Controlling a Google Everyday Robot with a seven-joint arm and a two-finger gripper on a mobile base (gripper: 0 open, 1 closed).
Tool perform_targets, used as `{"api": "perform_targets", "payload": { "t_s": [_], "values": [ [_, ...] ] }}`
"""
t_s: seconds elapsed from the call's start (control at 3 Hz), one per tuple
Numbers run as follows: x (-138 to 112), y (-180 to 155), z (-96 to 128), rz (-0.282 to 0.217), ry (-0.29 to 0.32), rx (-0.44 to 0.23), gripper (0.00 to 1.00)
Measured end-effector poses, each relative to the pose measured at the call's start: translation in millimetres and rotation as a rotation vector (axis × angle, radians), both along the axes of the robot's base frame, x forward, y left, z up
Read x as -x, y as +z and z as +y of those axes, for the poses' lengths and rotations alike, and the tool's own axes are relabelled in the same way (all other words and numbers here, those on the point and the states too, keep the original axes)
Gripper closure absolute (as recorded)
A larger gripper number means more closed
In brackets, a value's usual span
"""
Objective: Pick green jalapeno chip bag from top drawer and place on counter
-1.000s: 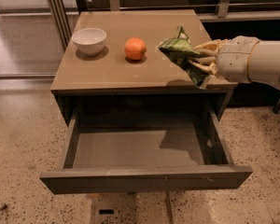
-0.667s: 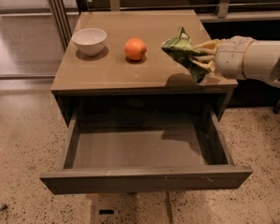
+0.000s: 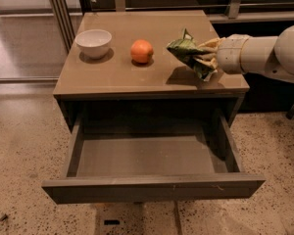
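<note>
At frame right, the tool is clamped on the green jalapeno chip bag — over the table; top drawer open below.

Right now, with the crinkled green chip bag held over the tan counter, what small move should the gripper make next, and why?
Probably lower it a little, then release. The gripper is clamped on the crinkled green foil chip bag, which seems to hang just above the glossy tan counter, casting a shadow.
</note>
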State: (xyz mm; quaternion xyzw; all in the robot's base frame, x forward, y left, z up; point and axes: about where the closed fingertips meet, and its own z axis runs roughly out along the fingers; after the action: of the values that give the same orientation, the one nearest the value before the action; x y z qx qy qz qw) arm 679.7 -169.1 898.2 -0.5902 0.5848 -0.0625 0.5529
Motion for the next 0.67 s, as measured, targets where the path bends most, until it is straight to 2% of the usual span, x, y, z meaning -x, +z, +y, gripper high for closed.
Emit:
{"api": "perform_targets", "payload": {
  "t_s": [0.67],
  "values": [
    [-39, -27, -1, 0.026, -0.001, 0.042, 1.00]
  ]
}}
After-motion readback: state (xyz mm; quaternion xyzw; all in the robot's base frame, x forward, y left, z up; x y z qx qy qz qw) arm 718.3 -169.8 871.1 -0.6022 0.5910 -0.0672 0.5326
